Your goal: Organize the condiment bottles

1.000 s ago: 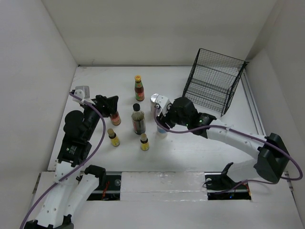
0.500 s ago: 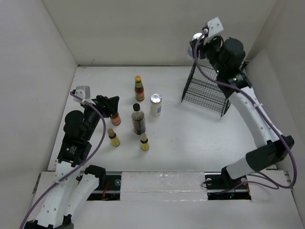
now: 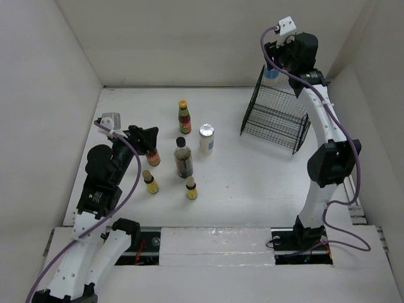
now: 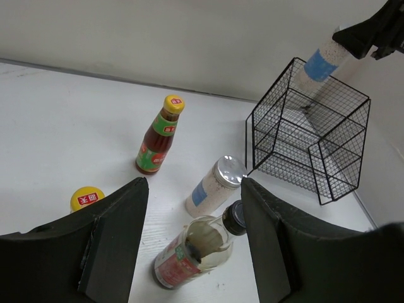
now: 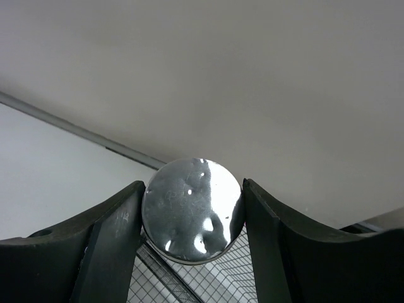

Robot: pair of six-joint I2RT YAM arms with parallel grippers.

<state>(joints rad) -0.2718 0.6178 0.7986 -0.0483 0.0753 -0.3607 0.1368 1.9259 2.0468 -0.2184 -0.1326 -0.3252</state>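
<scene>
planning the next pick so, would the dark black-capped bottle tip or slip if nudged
Probably tippy: the dark bottle stands tall on a narrow base. It looks like glass, so likely heavy for its size, smooth and breakable. If toppled, its round body might roll toward the white shaker nearby.

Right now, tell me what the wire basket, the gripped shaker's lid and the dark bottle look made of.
Wire basket: thin metal wire, probably, with a matte black coating; see-through grid.
Shaker lid: polished metal or metallised plastic; mirror-like glints.
Dark bottle: clear glass or hard plastic, glossy; contents show through the wall.
</scene>
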